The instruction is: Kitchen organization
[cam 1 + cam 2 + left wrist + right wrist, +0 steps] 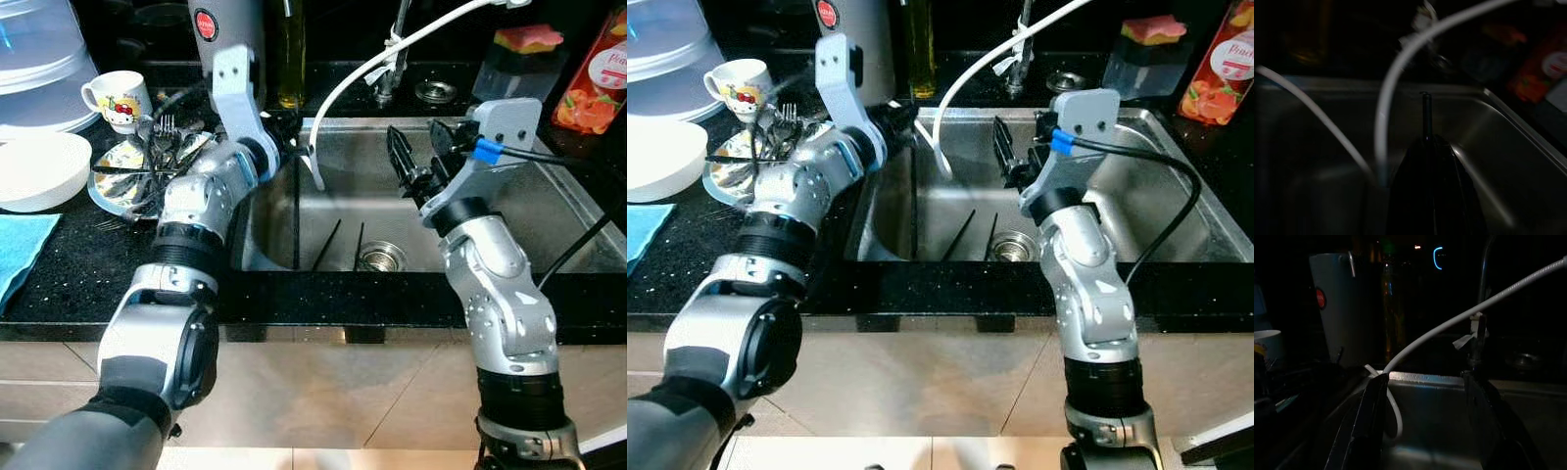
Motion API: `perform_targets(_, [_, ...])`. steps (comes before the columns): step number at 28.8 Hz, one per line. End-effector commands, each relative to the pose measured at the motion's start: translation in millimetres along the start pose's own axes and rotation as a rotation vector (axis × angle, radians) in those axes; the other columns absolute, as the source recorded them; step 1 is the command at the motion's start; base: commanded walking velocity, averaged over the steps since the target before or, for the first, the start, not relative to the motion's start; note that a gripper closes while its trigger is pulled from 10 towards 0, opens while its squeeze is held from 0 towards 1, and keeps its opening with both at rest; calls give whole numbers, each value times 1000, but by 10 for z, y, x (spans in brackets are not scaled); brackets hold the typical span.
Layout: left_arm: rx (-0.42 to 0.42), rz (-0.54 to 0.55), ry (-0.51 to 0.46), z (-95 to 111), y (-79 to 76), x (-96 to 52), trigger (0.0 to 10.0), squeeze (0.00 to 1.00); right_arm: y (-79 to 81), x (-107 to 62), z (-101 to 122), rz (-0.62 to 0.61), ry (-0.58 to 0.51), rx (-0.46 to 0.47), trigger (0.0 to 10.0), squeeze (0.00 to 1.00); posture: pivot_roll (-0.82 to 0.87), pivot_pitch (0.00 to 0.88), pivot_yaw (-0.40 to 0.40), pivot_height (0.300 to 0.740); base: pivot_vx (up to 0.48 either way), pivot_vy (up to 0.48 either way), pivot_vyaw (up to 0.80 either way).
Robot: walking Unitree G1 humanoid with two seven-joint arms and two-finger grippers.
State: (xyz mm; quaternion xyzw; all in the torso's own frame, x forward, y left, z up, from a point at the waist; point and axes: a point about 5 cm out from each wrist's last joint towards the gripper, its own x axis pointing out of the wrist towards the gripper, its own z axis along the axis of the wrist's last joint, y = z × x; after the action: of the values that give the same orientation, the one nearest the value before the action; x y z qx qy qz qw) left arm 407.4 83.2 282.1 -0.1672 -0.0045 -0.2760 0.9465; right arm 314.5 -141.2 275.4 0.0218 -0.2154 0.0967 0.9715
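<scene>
Two chopsticks (338, 245) in sink (549, 211); one mug (118, 100) on counter.

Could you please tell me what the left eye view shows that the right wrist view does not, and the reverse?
Left eye view, not right wrist view: the white bowl, blue cloth, drain, sponge and the left arm.
Right wrist view, not left eye view: a small blue light in the dark background.
Both: the white hose, grey canister, oil bottle, sink and the open right gripper over it.
</scene>
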Motion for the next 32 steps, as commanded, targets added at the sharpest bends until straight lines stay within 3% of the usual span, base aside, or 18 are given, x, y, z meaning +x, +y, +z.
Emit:
perform_targets(1, [-10, -55, 51, -132, -52, 9, 10000, 0, -17, -36, 7, -24, -16, -3, 10000, 0, 27, 127, 60, 740, 0, 0, 0])
perform_targets(5, [31, -102, 98, -219, -102, 19, 10000, 4, -80, -47, 35, -72, -39, -30, 10000, 0, 21, 126, 66, 740, 0, 0, 0])
perform_targets(6, [46, -89, 101, -232, -93, 22, 10000, 1000, -95, -47, 46, -84, -46, -35, 10000, 0, 20, 125, 66, 740, 0, 0, 0])
perform_targets(12, [60, -49, 57, -177, -51, 6, 10000, 1000, -107, -38, 87, -99, -73, -38, 10000, 0, 24, 118, 61, 740, 0, 0, 0])
perform_targets(13, [58, -55, 21, -115, -48, -14, 10000, 369, -102, -34, 93, -98, -78, -38, 10000, 0, 27, 111, 58, 740, 0, 0, 0])
perform_targets(14, [66, -61, 2, -83, -54, -26, 10000, 0, -99, -29, 100, -97, -82, -37, 10000, 0, 28, 109, 57, 740, 0, 0, 0])
perform_targets(19, [135, -48, -38, -3, -84, -63, 10000, 0, -81, -4, 127, -93, -97, -36, 10000, 0, 31, 107, 54, 740, 0, 0, 0])
perform_targets(22, [227, 56, -56, 28, -54, -82, 10000, 0, -67, 9, 132, -88, -102, -33, 10000, 0, 33, 107, 51, 740, 0, 0, 0])
perform_targets(25, [253, 123, -80, 43, -64, -108, 10000, 0, -43, 15, 133, -81, -104, -30, 10000, 0, 32, 106, 53, 740, 0, 0, 0])
perform_targets(29, [348, 101, -91, 15, -216, -149, 10000, 0, 14, 10, 139, -60, -110, -18, 10000, 0, 34, 104, 58, 740, 0, 0, 0])
perform_targets(32, [365, 92, -95, 2, -257, -174, 10000, 0, 39, 7, 133, -50, -109, -14, 10000, 0, 37, 108, 57, 740, 0, 0, 0])
